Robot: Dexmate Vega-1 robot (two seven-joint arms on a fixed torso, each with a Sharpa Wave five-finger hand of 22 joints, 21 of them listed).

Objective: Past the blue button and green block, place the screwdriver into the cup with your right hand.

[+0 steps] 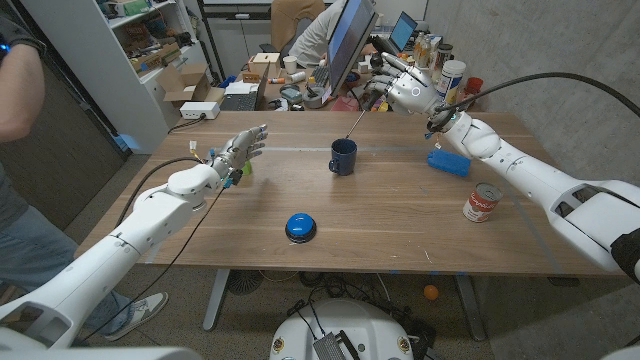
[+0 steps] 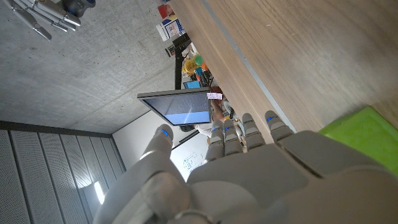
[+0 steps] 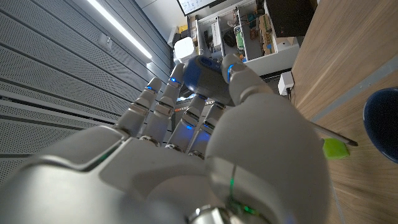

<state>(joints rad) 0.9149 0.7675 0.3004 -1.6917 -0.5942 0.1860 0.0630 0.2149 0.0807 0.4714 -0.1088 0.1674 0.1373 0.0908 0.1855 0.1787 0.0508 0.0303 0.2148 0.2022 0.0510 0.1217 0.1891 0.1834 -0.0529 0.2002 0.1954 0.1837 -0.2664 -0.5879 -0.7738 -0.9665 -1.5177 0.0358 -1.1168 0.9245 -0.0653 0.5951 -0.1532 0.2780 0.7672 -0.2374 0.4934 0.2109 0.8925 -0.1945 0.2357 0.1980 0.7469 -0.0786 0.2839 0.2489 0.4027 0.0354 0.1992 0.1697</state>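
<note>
The right robot hand is raised above the far edge of the desk, grasping the screwdriver by its handle. The shaft slants down from the hand toward the blue cup, its tip just above the cup's rim. The cup stands upright near the desk's centre. The blue button sits near the front edge. The left robot hand is released, fingers extended, over the green block near the left edge.
</note>
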